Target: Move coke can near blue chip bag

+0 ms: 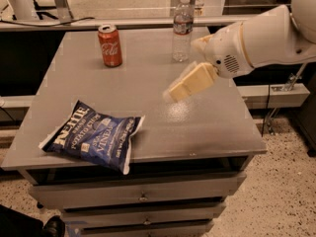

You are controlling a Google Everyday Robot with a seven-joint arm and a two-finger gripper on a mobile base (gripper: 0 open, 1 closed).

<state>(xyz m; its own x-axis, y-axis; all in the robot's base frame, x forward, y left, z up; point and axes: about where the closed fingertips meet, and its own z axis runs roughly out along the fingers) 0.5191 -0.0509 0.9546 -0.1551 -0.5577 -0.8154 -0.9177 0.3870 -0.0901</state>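
The red coke can (pixel 109 46) stands upright at the far left of the grey table (pixel 212 127). The blue chip bag (pixel 94 138) lies flat at the table's front left corner, well apart from the can. My gripper (pixel 178 89) reaches in from the right on the white arm and hangs over the middle of the table, to the right of the can and lower in the picture. It holds nothing that I can see.
A clear plastic water bottle (pixel 182 29) stands upright at the table's far edge, right of the can and just behind my gripper. Drawers (pixel 143 194) sit under the tabletop. A counter ledge (pixel 148 21) runs behind the table.
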